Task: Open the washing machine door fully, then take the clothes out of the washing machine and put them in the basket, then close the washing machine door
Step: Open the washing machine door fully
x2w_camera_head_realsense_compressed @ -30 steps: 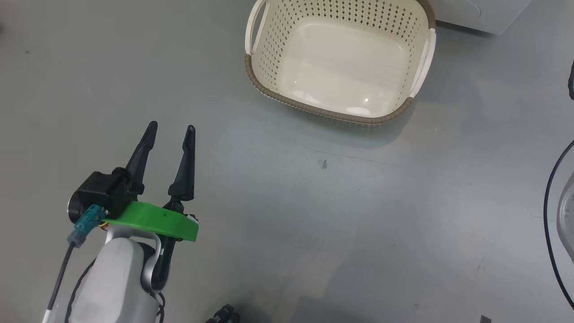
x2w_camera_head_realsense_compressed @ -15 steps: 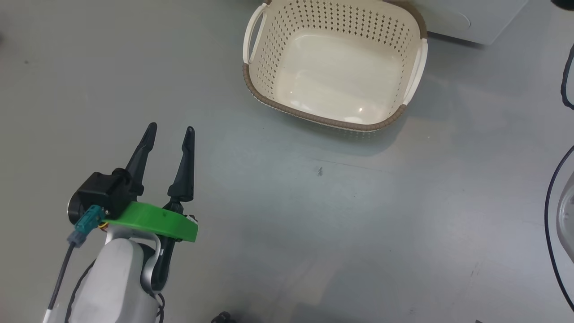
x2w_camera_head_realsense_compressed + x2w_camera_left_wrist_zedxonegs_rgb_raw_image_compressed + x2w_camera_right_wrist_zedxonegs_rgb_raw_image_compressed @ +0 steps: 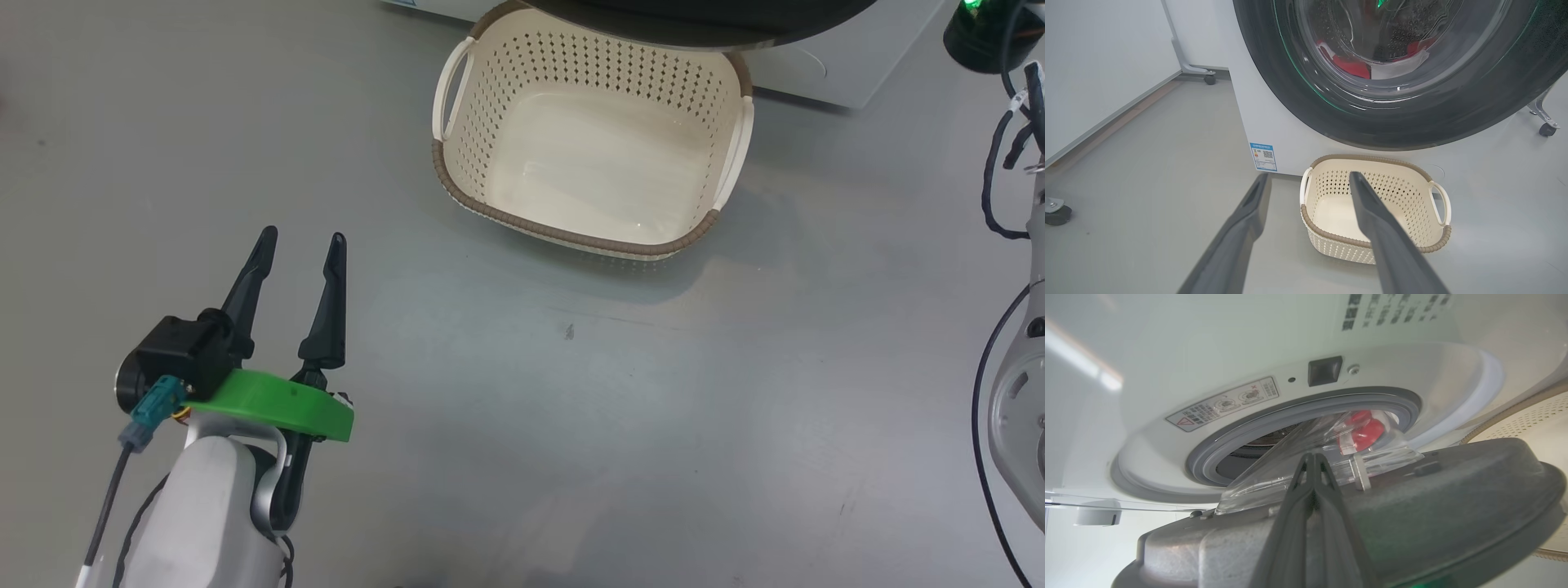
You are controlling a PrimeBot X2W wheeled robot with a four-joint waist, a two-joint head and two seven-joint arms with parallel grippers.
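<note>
The washing machine door (image 3: 1298,102), black-rimmed with a bulging glass window, stands partly open; in the head view its rim (image 3: 694,12) hangs over the far edge of the basket (image 3: 571,233). Red and white clothes (image 3: 1351,67) lie in the drum of the white washing machine (image 3: 1274,122). My right gripper (image 3: 1310,455) is shut, its fingers lying along the door's grey outer side (image 3: 1453,490), with the gasket and clothes (image 3: 1365,433) beyond. My left gripper (image 3: 300,239) hovers open over the floor, left of the basket (image 3: 1331,237), holding nothing.
The cream basket sits on the grey floor right before the washer's base (image 3: 824,61). My right arm (image 3: 1012,408) with its cables stands at the right edge. A label sticker (image 3: 1263,156) marks the washer's front. Caster wheels (image 3: 1210,79) of a white panel stand to the left.
The head camera has tilted up, so the whole picture slid down. The door's black rim and more of my right arm have come into view. The left gripper stays open.
</note>
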